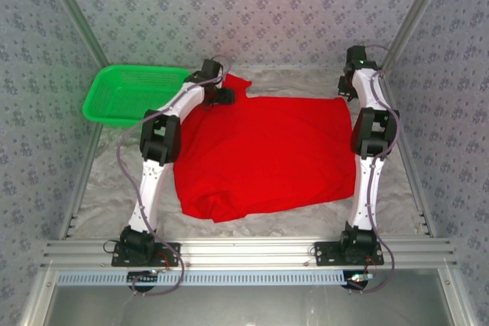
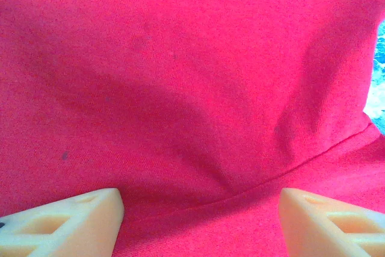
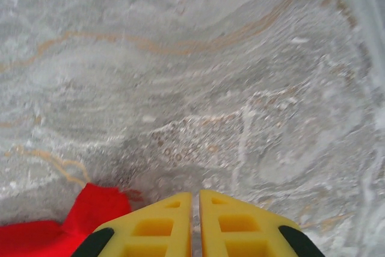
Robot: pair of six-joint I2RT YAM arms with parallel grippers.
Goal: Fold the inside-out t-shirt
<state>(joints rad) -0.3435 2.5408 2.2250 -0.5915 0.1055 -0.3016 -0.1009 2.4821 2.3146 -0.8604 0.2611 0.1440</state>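
Left gripper spread wide, t-shirt directly beneath, poised to pinch; right gripper clenched empty, cloth corner at its left.

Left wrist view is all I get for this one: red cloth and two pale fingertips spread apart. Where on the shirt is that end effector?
Observer: From above, the left end effector sits over the far left corner of the t-shirt, next to a green basket.
Reviewer: Is the shirt laid out?
Observer: Mostly flat on the table, with a rumpled near left corner.
Reviewer: And the other arm?
Observer: The right end effector is shut over bare table at the far right corner. A red tip of cloth lies beside its fingers, not between them.
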